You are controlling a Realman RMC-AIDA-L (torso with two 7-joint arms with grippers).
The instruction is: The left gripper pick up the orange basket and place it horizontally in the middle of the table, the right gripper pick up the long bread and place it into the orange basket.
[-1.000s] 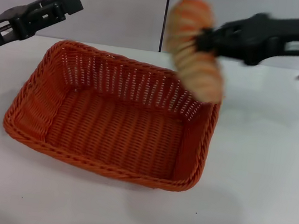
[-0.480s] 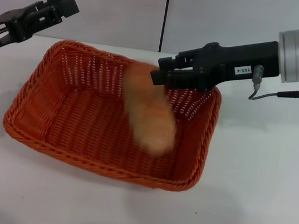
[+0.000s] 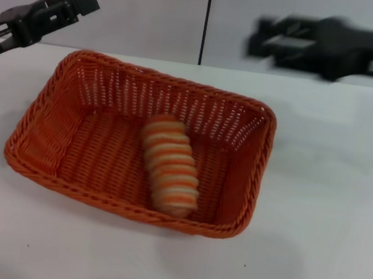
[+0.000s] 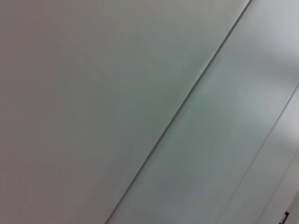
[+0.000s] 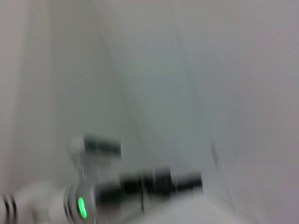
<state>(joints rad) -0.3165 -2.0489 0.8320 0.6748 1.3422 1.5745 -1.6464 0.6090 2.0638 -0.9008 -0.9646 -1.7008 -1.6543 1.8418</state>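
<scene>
The orange basket [image 3: 140, 143] rests on the white table [image 3: 324, 202], its long side running left to right. Inside it lies the long bread [image 3: 168, 165], tan with cream ridges, stretched from the basket's middle toward its near right corner. Nothing touches the bread. My right gripper [image 3: 259, 38] hangs high above the basket's far right corner, motion-blurred, its fingers apart and empty. My left gripper [image 3: 80, 4] is raised beyond the basket's far left corner, open and holding nothing. The right wrist view catches the left arm's green light ring [image 5: 81, 207] in blur.
A pale wall with a dark vertical seam [image 3: 206, 20] rises behind the table. Bare white tabletop extends in front of and to the right of the basket. The left wrist view shows only wall panels [image 4: 140, 93].
The right gripper carried the bread over the basket and let it go. The bread dropped and now lies in the basket. The right gripper has risen and pulled back right. The left arm stayed put.
</scene>
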